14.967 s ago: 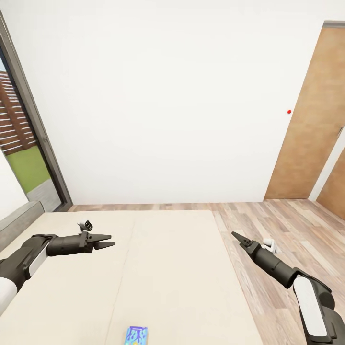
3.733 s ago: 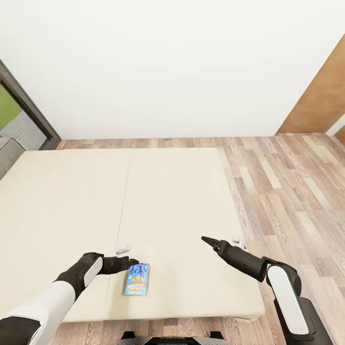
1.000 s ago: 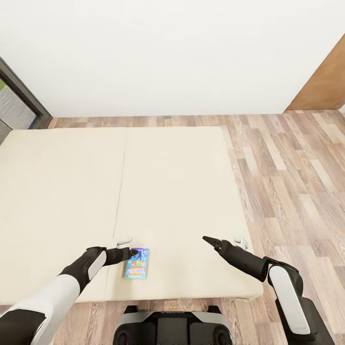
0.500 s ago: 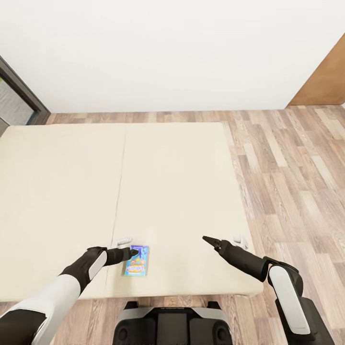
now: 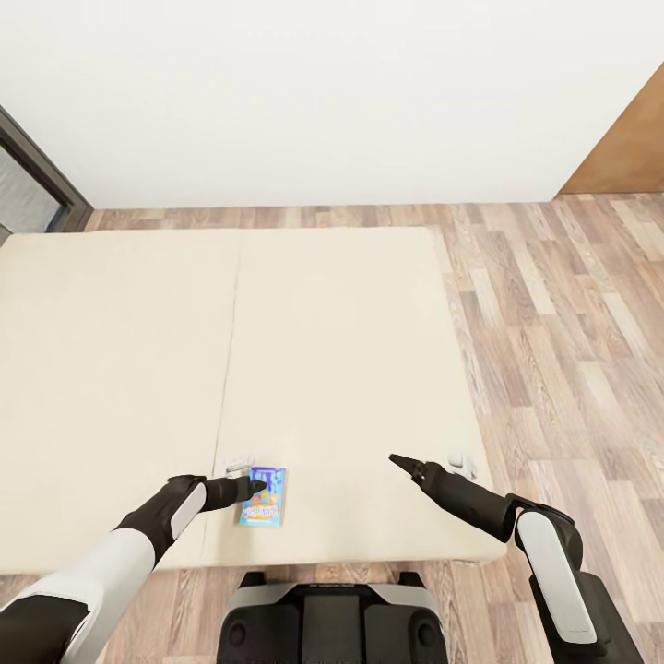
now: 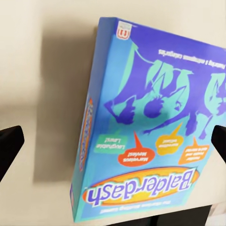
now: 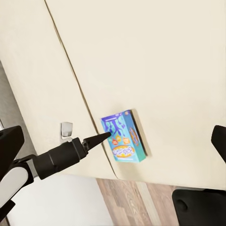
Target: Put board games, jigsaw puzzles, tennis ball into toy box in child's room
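Note:
A small blue-cyan board game (image 5: 263, 495) lies flat on the beige bed (image 5: 323, 350), close to its near edge. The left wrist view shows its cover (image 6: 150, 127) close up, reading "Balderdash". My left gripper (image 5: 255, 480) is at the box's far end, open, one fingertip (image 6: 9, 143) on either side of the box. In the right wrist view the left gripper (image 7: 101, 137) points at the box (image 7: 123, 136). My right gripper (image 5: 398, 460) hovers open over the mattress to the right, holding nothing. The toy box and the table are out of view.
Wood-plank floor (image 5: 563, 314) runs along the bed's right side and past its far end to a white wall (image 5: 323, 92). A brown door (image 5: 636, 148) is at the far right, a dark window frame (image 5: 37, 175) at the far left. My base (image 5: 332, 618) stands against the bed's near edge.
Since 15 s ago my left arm came down from mid-bed to the blue box. Over the last second the camera has shifted; both arms keep their places.

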`<state>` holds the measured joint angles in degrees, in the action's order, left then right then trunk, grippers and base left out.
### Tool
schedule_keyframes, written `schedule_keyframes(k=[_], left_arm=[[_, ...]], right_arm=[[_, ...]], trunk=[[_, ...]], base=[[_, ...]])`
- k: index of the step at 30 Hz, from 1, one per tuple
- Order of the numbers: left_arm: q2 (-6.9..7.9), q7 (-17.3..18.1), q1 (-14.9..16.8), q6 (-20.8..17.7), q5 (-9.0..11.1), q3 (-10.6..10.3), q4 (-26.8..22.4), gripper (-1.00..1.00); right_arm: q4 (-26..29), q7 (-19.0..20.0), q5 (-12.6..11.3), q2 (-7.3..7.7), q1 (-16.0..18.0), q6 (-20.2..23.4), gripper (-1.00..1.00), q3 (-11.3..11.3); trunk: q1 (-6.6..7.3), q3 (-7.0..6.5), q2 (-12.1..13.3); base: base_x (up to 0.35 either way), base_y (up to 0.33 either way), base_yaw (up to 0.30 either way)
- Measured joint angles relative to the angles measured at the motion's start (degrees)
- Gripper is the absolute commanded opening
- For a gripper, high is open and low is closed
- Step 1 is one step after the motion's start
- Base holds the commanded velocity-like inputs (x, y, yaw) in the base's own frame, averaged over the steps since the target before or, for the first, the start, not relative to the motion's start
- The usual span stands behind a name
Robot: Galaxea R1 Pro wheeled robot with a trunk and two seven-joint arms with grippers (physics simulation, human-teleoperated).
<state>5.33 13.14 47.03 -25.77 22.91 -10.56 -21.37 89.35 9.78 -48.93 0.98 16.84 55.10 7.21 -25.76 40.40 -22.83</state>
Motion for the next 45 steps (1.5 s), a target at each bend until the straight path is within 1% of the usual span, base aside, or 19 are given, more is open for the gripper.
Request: schedule_keyframes(k=[19,28,38,42,45], left_arm=[[-0.02,0.0,0.0,0.0,0.0,0.0,0.0,1.00],[-0.03,0.0,0.0,0.0,0.0,0.0,0.0,1.00],[-0.02,0.2,0.0,-0.1,0.1,0.2,-0.5,1.00],[0.19,0.2,0.3,-0.3,0.1,0.4,-0.9,1.00],[0.28,0.0,0.9,-0.4,0.0,0.4,-2.1,1.00]], right_arm=[[0.0,0.1,0.0,0.00,0.0,-0.2,1.00,0.0],[0.0,0.1,0.5,-0.30,0.1,-0.5,1.00,0.0],[-0.1,0.2,0.4,-0.08,0.2,-0.5,1.00,0.0],[-0.1,0.1,0.5,-0.48,0.2,-0.5,1.00,-0.1],[-0.1,0.1,0.6,-0.69,0.2,-0.5,1.00,-0.3]], trunk=[[0.00,1.69,0.0],[0.00,1.79,0.0],[0.00,1.80,0.0],[0.00,1.80,0.0],[0.00,1.80,0.0]], base=[[0.000,0.000,0.000],[0.000,0.000,0.000],[0.000,0.000,0.000],[0.000,0.000,0.000],[0.000,0.000,0.000]])
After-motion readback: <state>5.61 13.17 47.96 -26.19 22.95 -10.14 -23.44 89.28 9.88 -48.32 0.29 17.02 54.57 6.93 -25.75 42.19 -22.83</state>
